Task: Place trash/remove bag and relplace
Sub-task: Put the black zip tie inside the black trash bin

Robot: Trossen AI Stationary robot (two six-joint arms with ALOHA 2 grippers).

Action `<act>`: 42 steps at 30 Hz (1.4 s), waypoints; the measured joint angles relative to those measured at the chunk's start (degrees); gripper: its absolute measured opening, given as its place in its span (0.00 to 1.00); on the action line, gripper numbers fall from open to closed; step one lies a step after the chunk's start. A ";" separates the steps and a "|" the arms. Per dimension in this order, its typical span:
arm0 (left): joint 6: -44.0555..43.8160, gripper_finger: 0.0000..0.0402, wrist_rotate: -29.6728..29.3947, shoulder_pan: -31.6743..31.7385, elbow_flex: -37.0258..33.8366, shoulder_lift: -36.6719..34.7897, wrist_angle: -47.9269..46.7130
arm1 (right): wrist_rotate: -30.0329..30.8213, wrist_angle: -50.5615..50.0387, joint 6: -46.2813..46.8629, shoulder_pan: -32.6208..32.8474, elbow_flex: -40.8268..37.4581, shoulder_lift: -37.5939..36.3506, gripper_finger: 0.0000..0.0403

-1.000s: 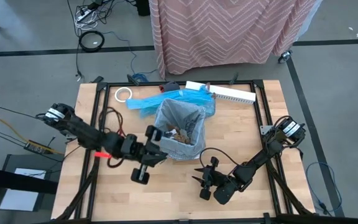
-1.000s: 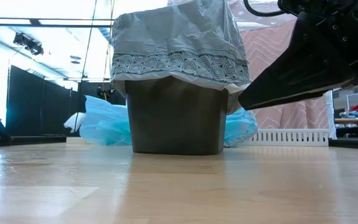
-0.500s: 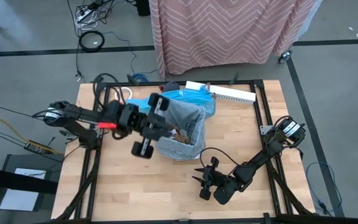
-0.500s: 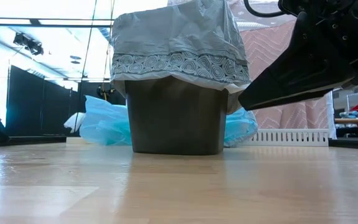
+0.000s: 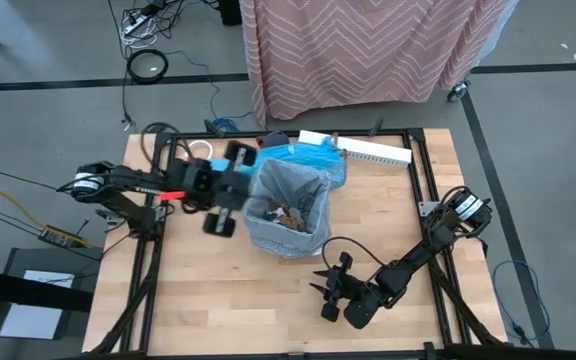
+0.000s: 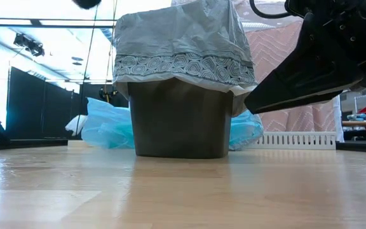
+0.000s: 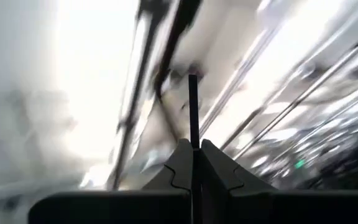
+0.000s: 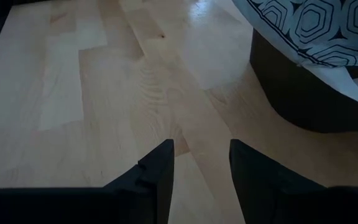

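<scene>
- My left gripper hangs just beside the left rim of the bin, raised above the table. Its jaws are clamped on a thin stick.
- The stick's long axis runs straight out along the fingers, past their tips. From overhead I cannot make the stick out, so I cannot say how it is tilted over the bin.
- The bag, grey and wrinkly, lines the bin, and its printed edge is folded down over the rim. Brown scraps of trash already lie at the bottom.
- I judge the mouth of the bin lies to the right of my left gripper, which is much the nearer arm. The coming move turns on carrying the stick's tip over that near rim before I let go.
- Behind the bin, touching it, lies a bright blue plastic bag. I would not swing that way.
- My right gripper waits low in front of the bin and a little to its right. Its fingers stand apart with bare wood between them, gripping nothing.
- Open table lies in front of the bin.
</scene>
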 joint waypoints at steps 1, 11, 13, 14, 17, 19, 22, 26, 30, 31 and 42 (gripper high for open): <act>0.02 0.05 -0.51 0.72 -1.50 -0.02 0.07 | 0.00 0.01 0.01 0.00 0.00 0.00 0.35; -2.79 0.05 -1.58 7.76 -6.52 1.94 0.36 | 0.04 -0.18 0.32 0.00 0.00 0.00 0.35; -2.73 0.05 -1.87 8.52 -8.45 2.55 0.40 | 0.02 -0.20 0.32 0.00 0.00 0.00 0.35; -2.30 0.05 -2.25 8.90 -9.68 2.77 0.26 | 0.02 -0.20 0.32 0.00 0.00 0.00 0.35; -1.63 0.05 -5.16 9.56 -12.34 3.58 0.44 | 0.02 -0.20 0.32 0.10 0.00 0.00 0.35; -1.51 0.05 -5.82 10.19 -13.86 3.91 0.27 | 0.02 -0.25 0.32 0.15 0.00 0.00 0.35; -1.57 0.05 -6.10 11.49 -15.43 5.11 0.37 | 0.02 -0.53 0.32 0.15 0.00 0.00 0.35; -4.98 0.05 -7.03 13.55 -16.98 6.98 0.37 | 0.03 -0.66 0.32 0.15 0.00 0.00 0.35; -10.92 0.05 -7.29 14.96 -17.05 8.02 -2.92 | 0.02 -0.69 0.30 0.15 0.00 0.00 0.35; -12.00 0.05 -7.28 15.25 -16.97 7.96 -5.28 | 0.04 -0.82 0.31 0.15 0.00 0.00 0.35; -14.55 0.07 -6.42 15.60 -15.71 7.92 -13.94 | 0.09 -1.08 0.21 0.15 0.00 0.00 0.35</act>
